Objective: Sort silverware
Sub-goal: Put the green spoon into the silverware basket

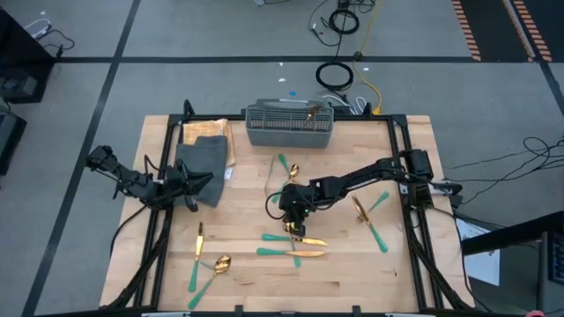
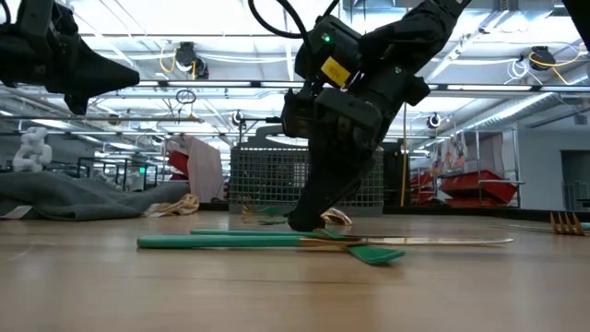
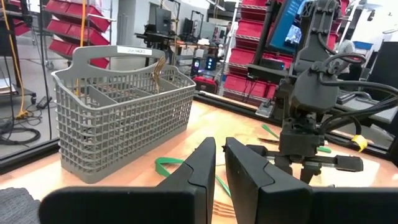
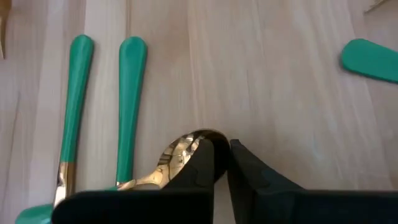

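Gold-headed, teal-handled silverware lies scattered on the wooden table. Two knives [image 1: 291,253] lie side by side at the centre, a fork [image 1: 359,210] to their right, and a knife [image 1: 200,239] and spoon [image 1: 220,262] at the near left. My right gripper [image 1: 295,227] points down at the centre cluster, shut on a spoon [image 4: 183,152]. My left gripper [image 1: 208,180] hovers slightly open and empty over the dark grey cloth [image 1: 203,158]. One piece [image 1: 310,113] stands in the grey mesh basket [image 1: 289,125]. My right gripper pinches the spoon by the rim of its gold bowl [image 4: 205,135] between its two fingers, coming from above and pointing down. The fingers [image 4: 202,165] cover the exact place of contact. The spoon's handle runs out under the two knives, low by the table [image 2: 336,219].
The basket stands at the table's far edge, its wall [image 3: 124,124] facing my left gripper. Two teal handles [image 4: 78,93] lie parallel beside the held spoon. More pieces [image 1: 286,167] lie between basket and centre. Bare wood shows along the near edge [image 1: 352,282].
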